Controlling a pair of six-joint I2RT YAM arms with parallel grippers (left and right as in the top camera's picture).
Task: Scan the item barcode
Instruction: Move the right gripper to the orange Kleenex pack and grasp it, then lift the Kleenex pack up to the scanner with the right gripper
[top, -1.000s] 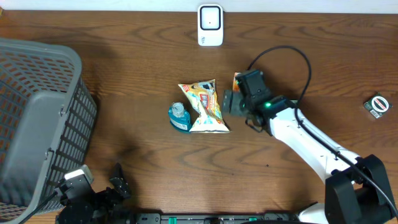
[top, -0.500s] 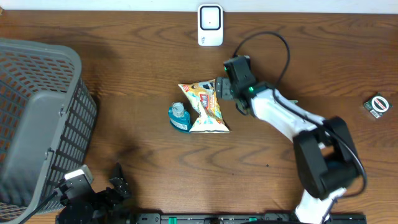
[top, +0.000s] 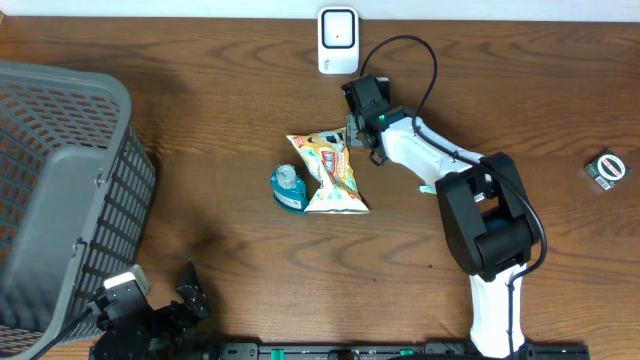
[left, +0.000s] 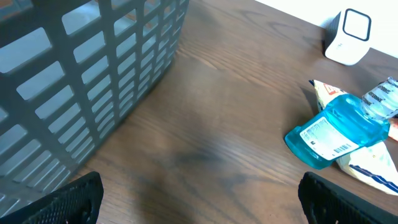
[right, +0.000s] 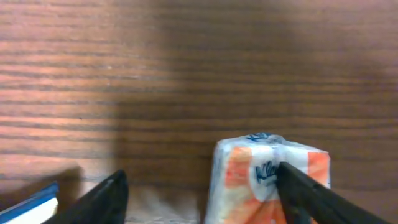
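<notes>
Visibly crumpled orange-and-white tissue pack (right: 249, 183)

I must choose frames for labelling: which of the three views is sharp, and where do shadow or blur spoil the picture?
Overhead: sharp and evenly lit, with a soft shadow beside the basket. Left wrist: the blue bottle is in focus, light even. Right wrist: blurred throughout, with a broad shadow on the table behind the tissue pack.
</notes>
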